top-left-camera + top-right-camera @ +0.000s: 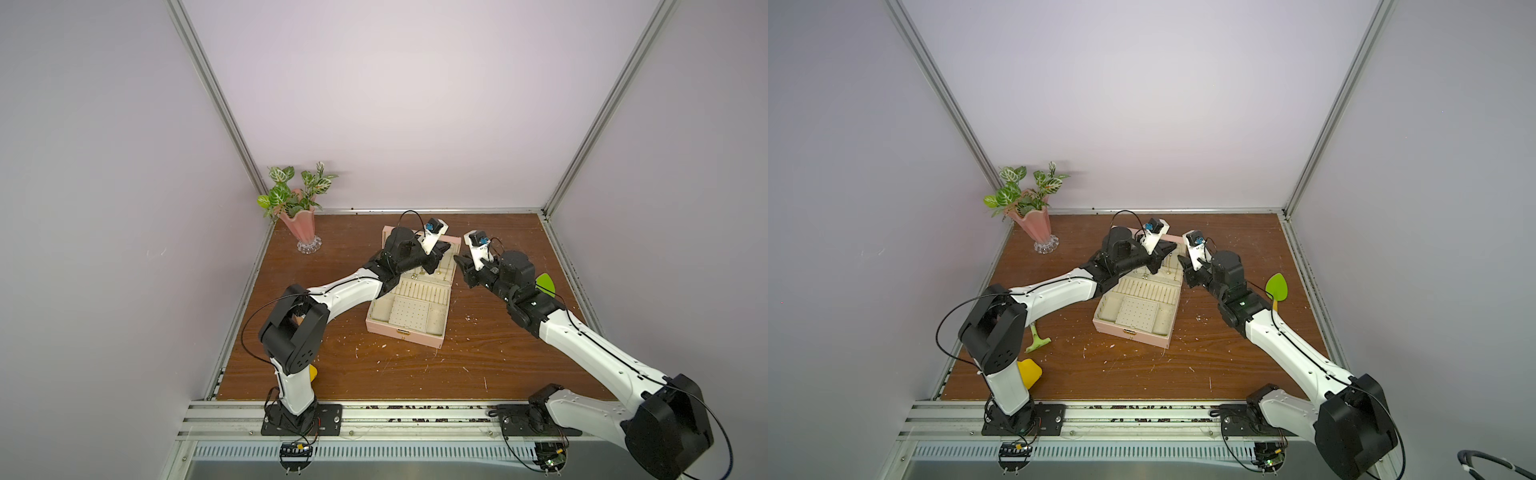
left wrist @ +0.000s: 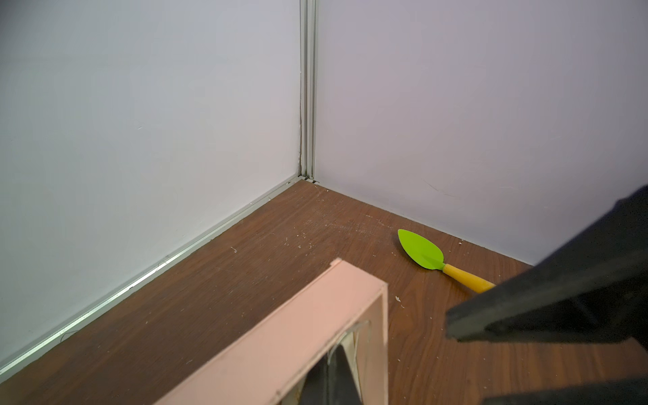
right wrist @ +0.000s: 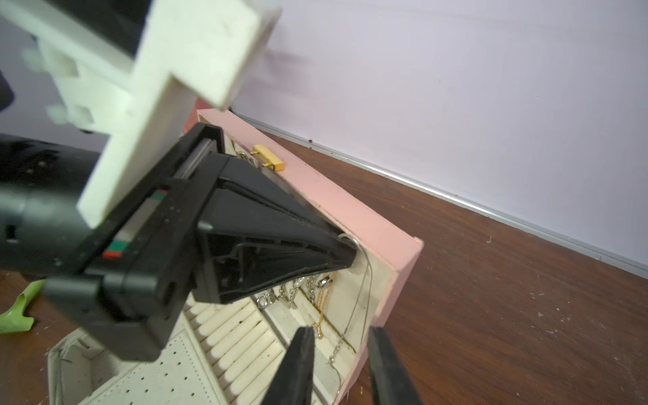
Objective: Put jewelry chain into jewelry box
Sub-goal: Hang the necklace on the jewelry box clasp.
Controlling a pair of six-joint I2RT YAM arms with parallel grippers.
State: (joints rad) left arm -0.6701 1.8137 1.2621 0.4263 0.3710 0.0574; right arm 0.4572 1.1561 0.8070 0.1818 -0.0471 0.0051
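Both arms reach in from the front rail and meet at the far end of the box (image 1: 424, 338), which sits open about mid-bench (image 1: 374, 374), clasp end toward the front. The right wrist view tells the story. Closest to that lens is the right claw (image 3: 340, 331), fingers partly spread and nothing gripped.

Just past it is the chain (image 3: 370, 287), a hair-thin pale strand running down the cream lining of the raised lid (image 3: 350, 217), near the lid's side edge. Its lower end trails toward the tray, so its long axis goes from the lid's top toward the hinge, and it's already inside the box's outline.

At the strand's top end the left claw (image 3: 350, 254) has its tip against the lining. It's pressed together and looks to be pinching the chain there, with a small loop showing right at the tip. So left is the arm on it, and right hangs lower with the strand's lower run showing between its fingers.

My guess is the next bit is a release or hook-on up there. Chunkier gold chains (image 3: 324, 305) hang right beside it, so it'd be easy to snag. Way back in the corner there's a vase (image 1: 300, 226).
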